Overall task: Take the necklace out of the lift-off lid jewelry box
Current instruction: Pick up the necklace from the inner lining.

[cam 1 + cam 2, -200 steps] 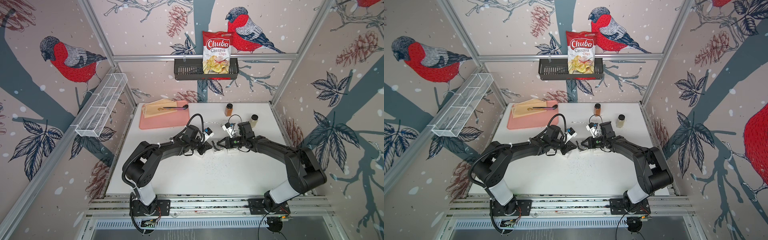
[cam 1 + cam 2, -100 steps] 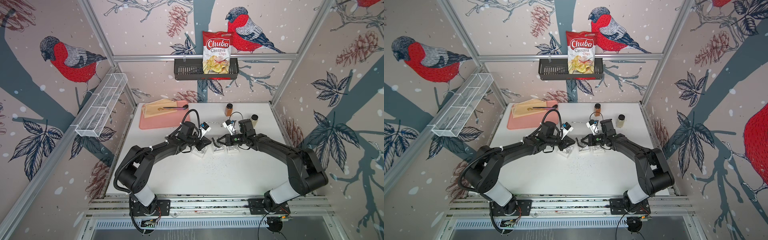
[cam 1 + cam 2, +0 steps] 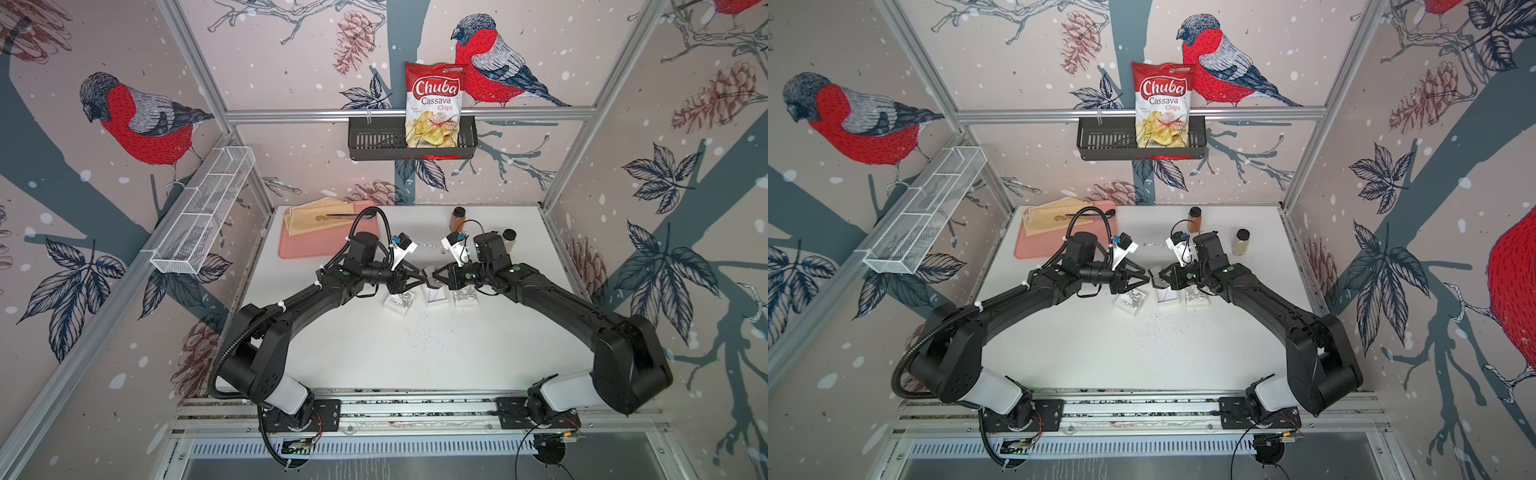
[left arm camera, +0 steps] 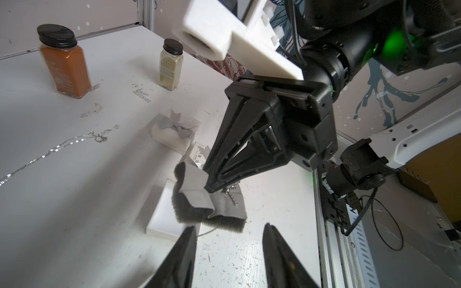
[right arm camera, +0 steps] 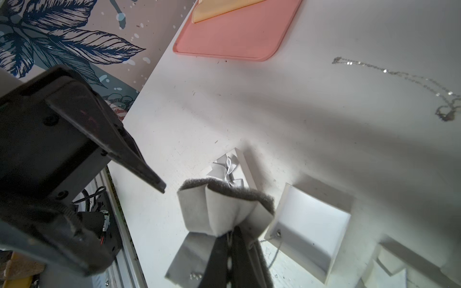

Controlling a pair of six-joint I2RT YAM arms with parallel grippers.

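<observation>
My right gripper (image 5: 233,234) is shut on a folded grey foam pad (image 5: 219,212) and holds it above the open white jewelry box base (image 5: 314,224). A thin necklace chain (image 5: 269,240) hangs from the pad. In the left wrist view the same pad (image 4: 197,199) hangs just beyond my left gripper (image 4: 229,227), which is open and apart from it. In both top views the grippers meet tip to tip over the boxes: left gripper (image 3: 420,281), right gripper (image 3: 435,277). A bow-topped lid (image 3: 400,302) lies left of the base (image 3: 435,296).
Another silver chain (image 3: 430,246) lies loose on the table behind the grippers. A second bowed white box (image 3: 465,297) sits right of the base. Two spice jars (image 3: 458,218) (image 3: 509,239) stand at the back right, a pink tray (image 3: 316,245) at the back left.
My left gripper has opened and let go. Both grippers have risen a little from the boxes, and the right one carries the foam pad up with it.
</observation>
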